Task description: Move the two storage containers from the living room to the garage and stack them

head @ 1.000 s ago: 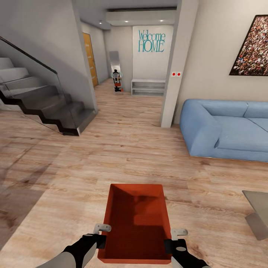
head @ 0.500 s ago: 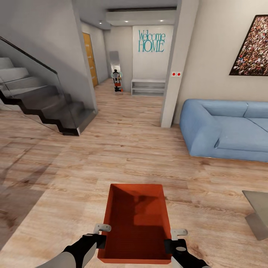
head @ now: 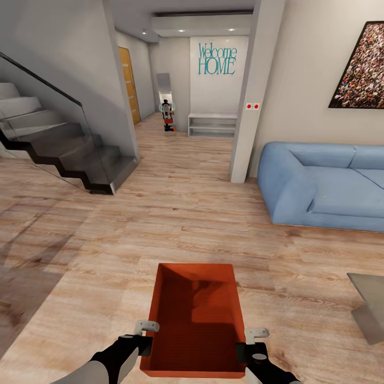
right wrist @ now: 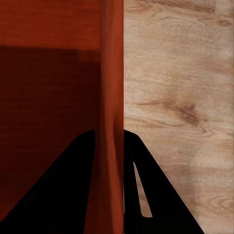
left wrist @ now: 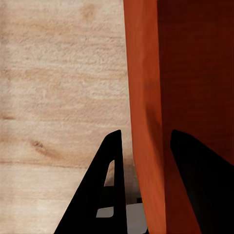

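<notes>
One orange-red storage container (head: 194, 317) hangs low in front of me in the head view, open side up, nothing inside. My left gripper (head: 145, 341) is shut on its left wall (left wrist: 146, 122), one black finger (left wrist: 109, 185) outside and one inside. My right gripper (head: 246, 348) is shut on its right wall (right wrist: 112, 97) the same way, with a finger (right wrist: 146, 195) on the outer face. The container is carried above the light wood plank floor (head: 160, 229) of the living room. The second container and the garage are out of view.
A dark staircase with a glass side (head: 64, 144) rises at the left. A blue sofa (head: 325, 184) stands at the right, beside a grey pillar (head: 250, 106). A grey table corner (head: 370, 309) juts in at the lower right. A hallway with a mirror (head: 165, 104) and a low shelf (head: 212, 125) lies ahead.
</notes>
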